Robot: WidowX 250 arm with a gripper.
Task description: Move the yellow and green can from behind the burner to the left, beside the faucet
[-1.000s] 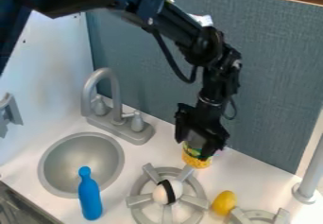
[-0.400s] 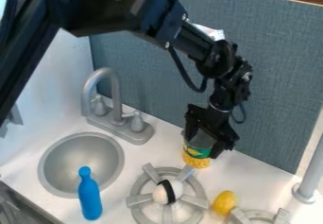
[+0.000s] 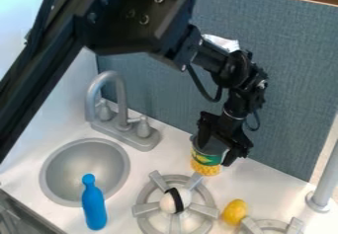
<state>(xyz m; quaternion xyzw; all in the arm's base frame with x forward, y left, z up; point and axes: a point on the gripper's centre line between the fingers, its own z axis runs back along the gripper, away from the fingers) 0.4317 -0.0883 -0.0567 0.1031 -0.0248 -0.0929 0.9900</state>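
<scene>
Yellow-and-green can (image 3: pixel 206 169), upright on the white counter (image 3: pixel 251 178), top end right at the fingers of the black gripper (image 3: pixel 216 151). Fingers parted, one over the can's top, the other by its right side as viewed; can't tell if they press on it. Grey burner (image 3: pixel 147 221) below the fingers in view, with a white round thing with black band (image 3: pixel 173 201) on it. Yellow oval thing (image 3: pixel 234 212) lower, slightly right of fingers. Grey faucet (image 3: pixel 119 99) left of fingers; sink (image 3: pixel 82 166) and blue bottle (image 3: pixel 94 209) farther down-left.
</scene>
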